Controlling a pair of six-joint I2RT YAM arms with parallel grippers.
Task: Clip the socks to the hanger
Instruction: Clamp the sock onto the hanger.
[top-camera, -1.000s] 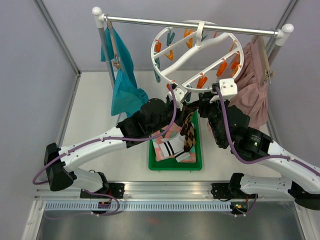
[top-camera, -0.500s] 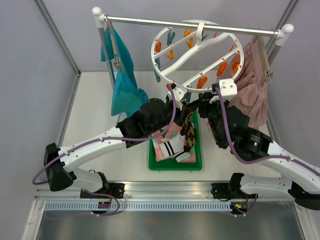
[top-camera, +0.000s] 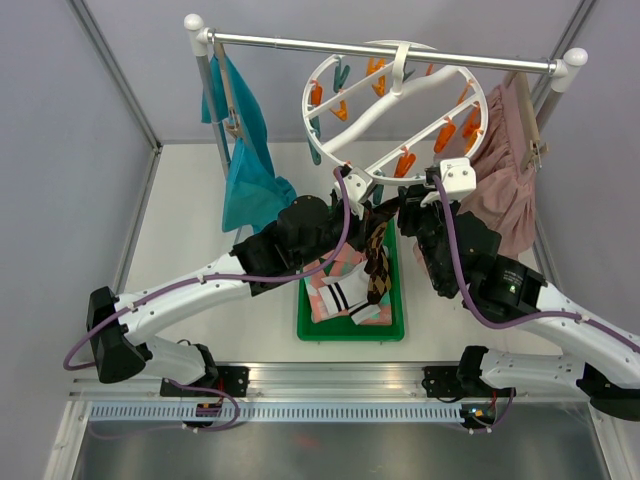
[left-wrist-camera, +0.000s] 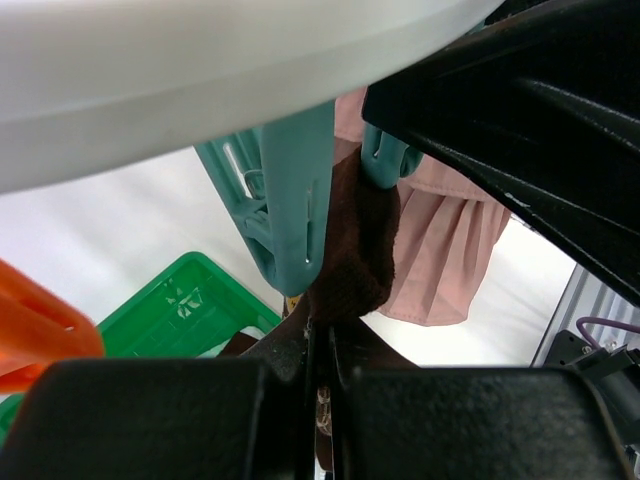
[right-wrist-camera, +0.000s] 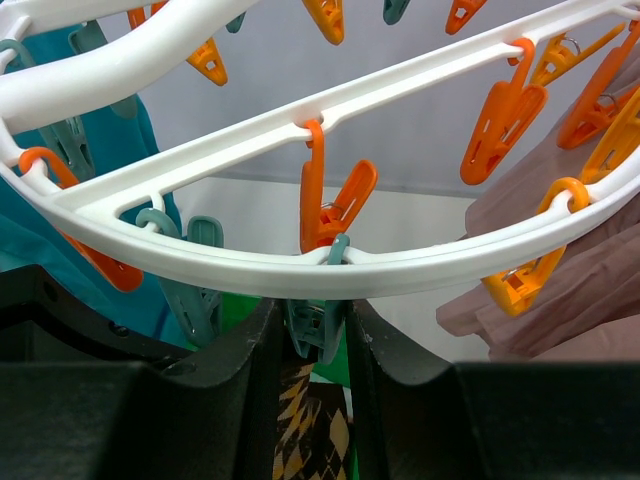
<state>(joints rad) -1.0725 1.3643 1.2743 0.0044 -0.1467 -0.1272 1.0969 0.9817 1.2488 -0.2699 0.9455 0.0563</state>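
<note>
The white round hanger (top-camera: 372, 113) hangs from the rail, with orange and teal clips along it. My left gripper (top-camera: 366, 216) is shut on the cuff of a brown argyle sock (top-camera: 377, 262) and holds it up under the ring's near rim. In the left wrist view the fingers (left-wrist-camera: 322, 340) pinch the brown cuff (left-wrist-camera: 360, 250), which sits against a teal clip (left-wrist-camera: 290, 200). My right gripper (top-camera: 407, 207) is shut on a teal clip (right-wrist-camera: 320, 335) under the rim (right-wrist-camera: 300, 270), with the argyle sock (right-wrist-camera: 305, 430) just below. More socks (top-camera: 340, 290) lie in the tray.
A green tray (top-camera: 350, 331) sits on the table between the arms. A teal garment (top-camera: 250, 180) hangs at the left of the rail (top-camera: 300, 43), and a dusty-pink skirt (top-camera: 505, 195) at the right. Grey walls enclose the table.
Both grippers have stayed still at the ring's near rim. The sock stays held.
</note>
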